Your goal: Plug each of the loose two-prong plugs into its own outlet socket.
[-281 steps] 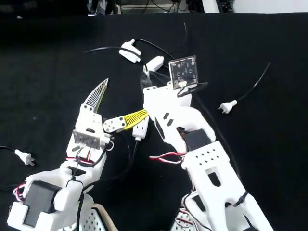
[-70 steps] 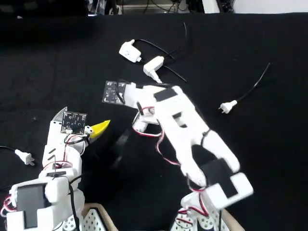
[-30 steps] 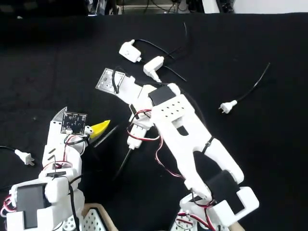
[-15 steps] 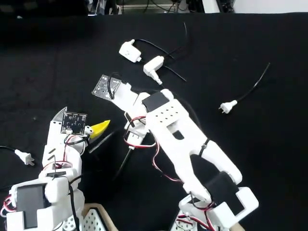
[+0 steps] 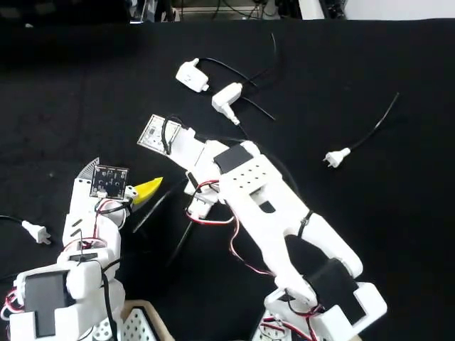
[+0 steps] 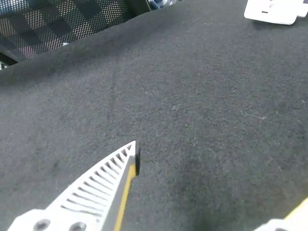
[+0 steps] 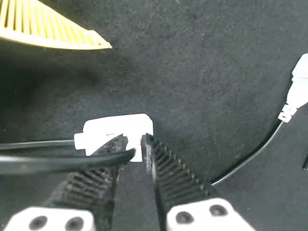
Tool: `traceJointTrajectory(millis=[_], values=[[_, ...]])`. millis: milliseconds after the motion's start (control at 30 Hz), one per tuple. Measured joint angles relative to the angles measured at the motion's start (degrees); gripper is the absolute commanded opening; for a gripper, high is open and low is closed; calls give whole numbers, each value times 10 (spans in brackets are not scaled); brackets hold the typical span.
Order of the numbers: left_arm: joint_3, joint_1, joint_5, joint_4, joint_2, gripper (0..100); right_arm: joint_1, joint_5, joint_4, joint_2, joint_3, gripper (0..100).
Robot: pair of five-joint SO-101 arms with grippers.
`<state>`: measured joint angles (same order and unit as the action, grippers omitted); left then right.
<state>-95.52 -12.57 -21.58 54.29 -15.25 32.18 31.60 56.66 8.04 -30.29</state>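
The black cable (image 7: 115,129) is clenched only at the tips of the right fingers (image 7: 168,168). It could be twisted loose.

The right arm (image 5: 256,185) swings left and sinks low, the right gripper (image 7: 136,142) now poised at a white connector (image 7: 118,129), while the left arm (image 5: 92,220) pulls back toward its base.

A black felt cloth (image 5: 370,234) covers the table. Beyond its far edge are a mesh chair (image 6: 62,21) and a white surface (image 5: 398,8).
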Motion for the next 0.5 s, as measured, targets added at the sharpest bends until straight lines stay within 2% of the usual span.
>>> traceJointTrajectory(millis=[267, 500], values=[[0, 0, 0, 0, 0, 522, -2, 0, -1, 13, -20, 12], [0, 0, 0, 0, 0, 522, -24, -2, -62, 16, -69, 12]])
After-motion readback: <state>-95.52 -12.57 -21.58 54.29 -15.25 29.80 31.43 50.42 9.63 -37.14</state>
